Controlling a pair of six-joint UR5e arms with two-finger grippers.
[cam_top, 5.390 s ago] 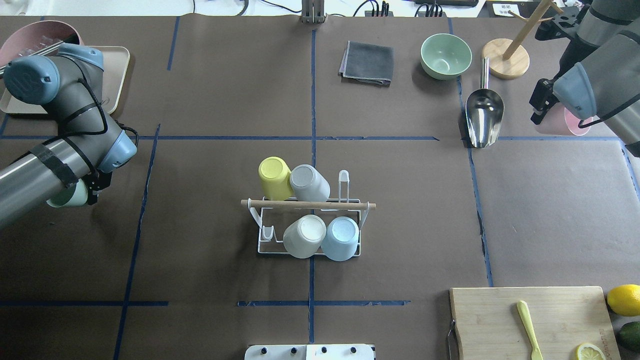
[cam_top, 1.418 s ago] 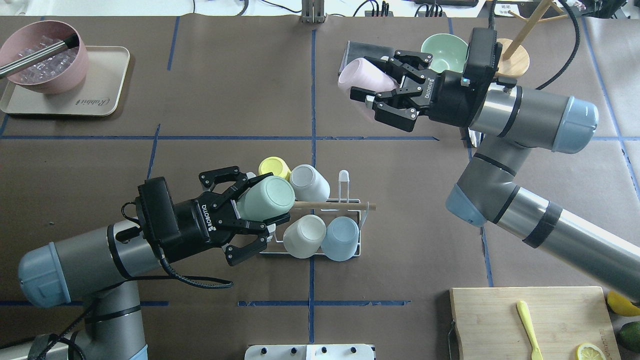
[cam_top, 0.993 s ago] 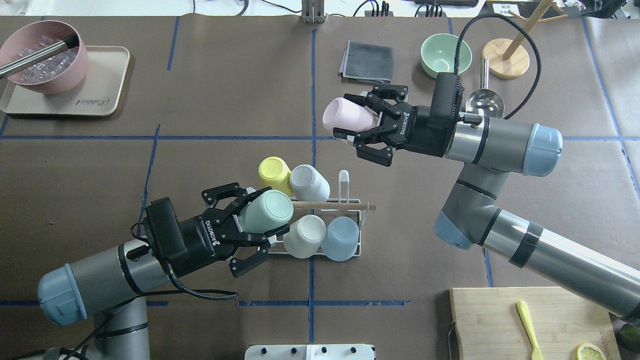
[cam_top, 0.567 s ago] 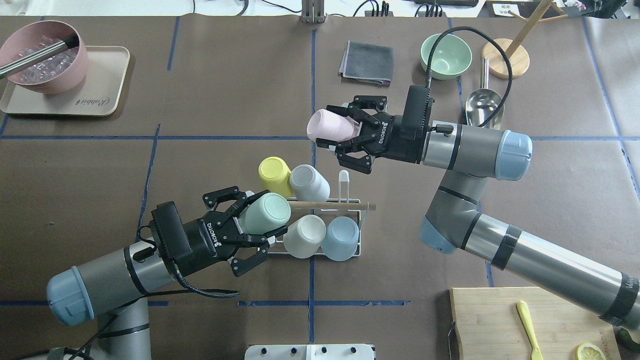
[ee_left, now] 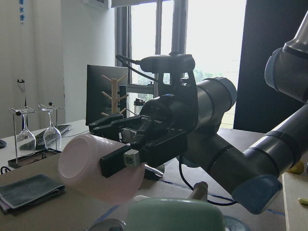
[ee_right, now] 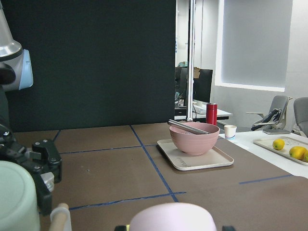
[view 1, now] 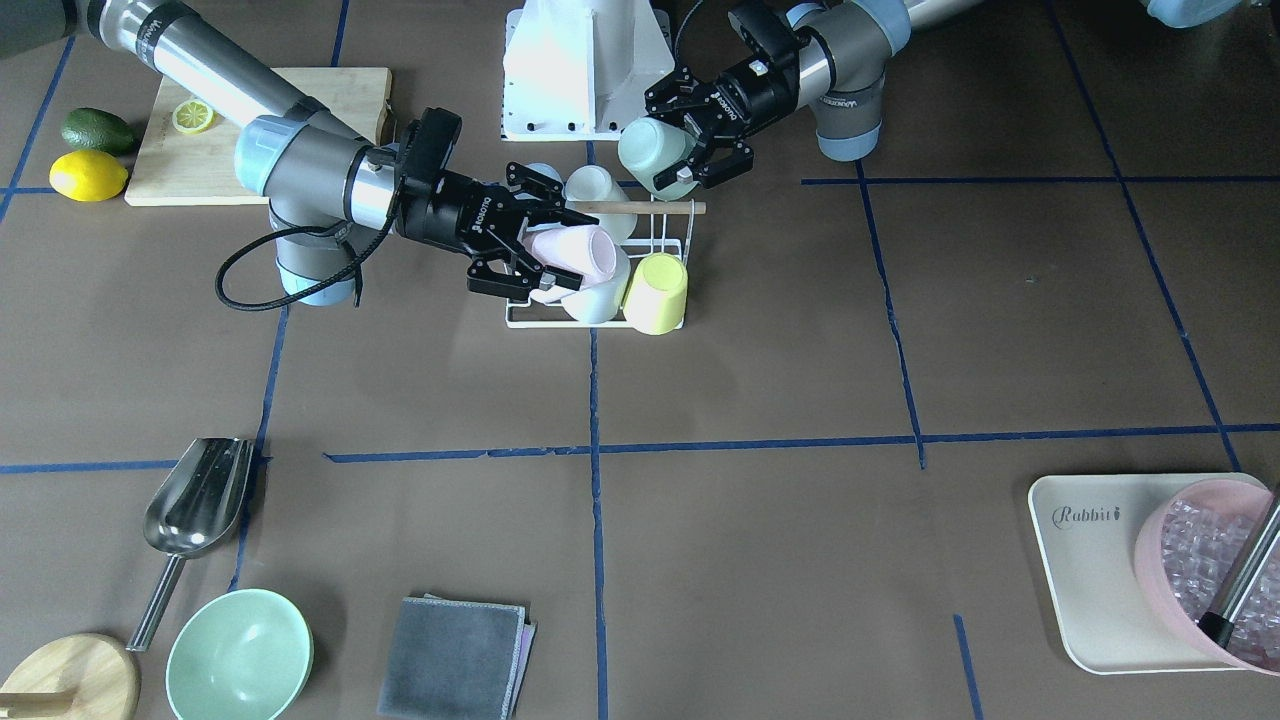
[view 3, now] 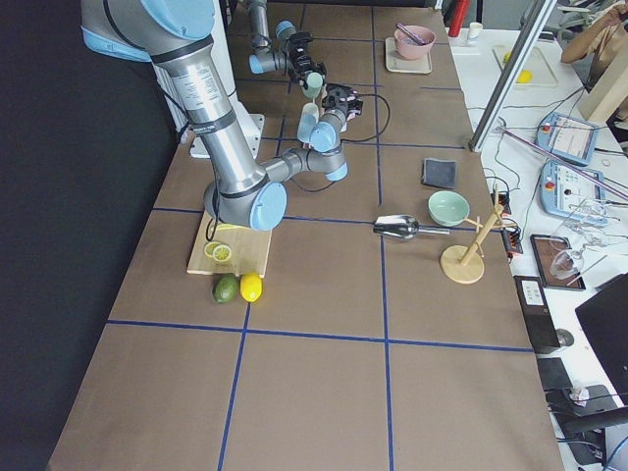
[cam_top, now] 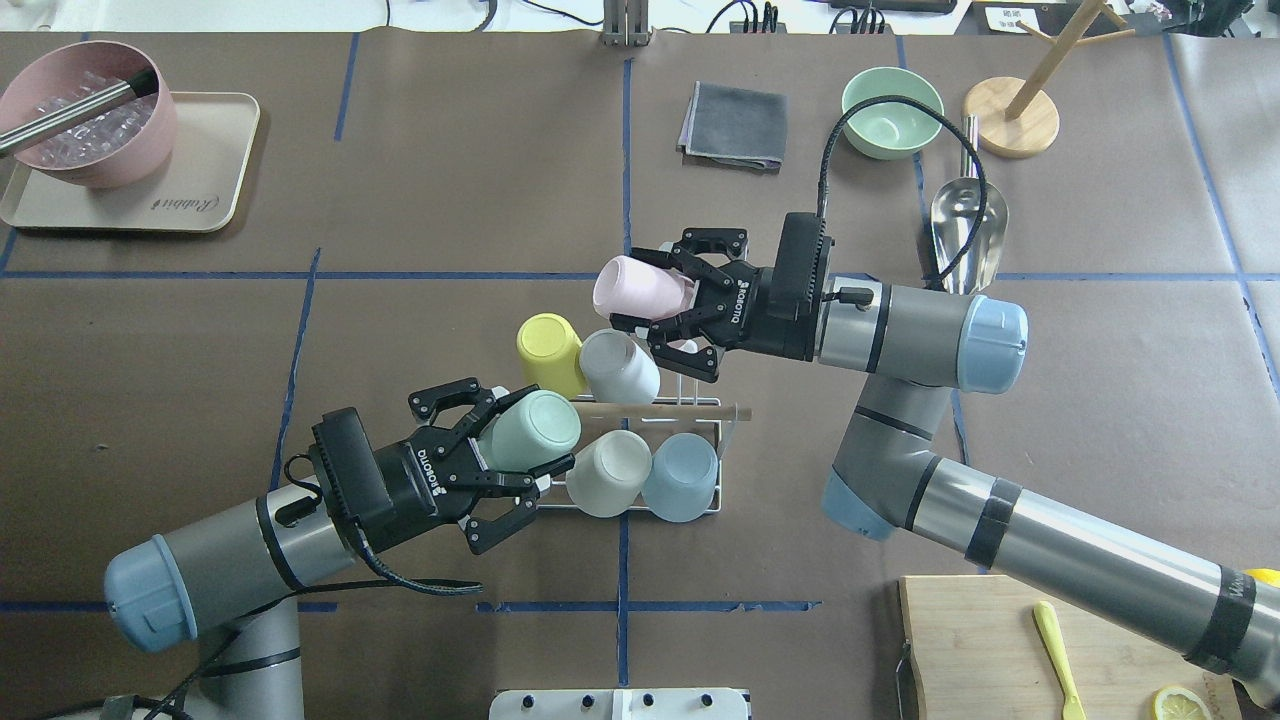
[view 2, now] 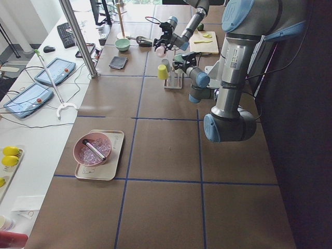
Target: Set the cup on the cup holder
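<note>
The cup holder is a white wire rack with a wooden rod, at the table's middle. It holds several upturned cups: yellow, grey, white and blue. My left gripper is shut on a green cup, tilted over the rack's near left corner. My right gripper is shut on a pink cup, held on its side above the rack's far edge, over the grey cup. In the front-facing view the pink cup overlaps the rack and the green cup hangs behind it.
A pink bowl on a beige tray stands far left. A grey cloth, green bowl, metal scoop and wooden stand lie far right. A cutting board is near right.
My right gripper has carried the pink cup from the far right toward the rack. My left gripper has lifted the green cup higher and slightly nearer at the rack's left corner.
</note>
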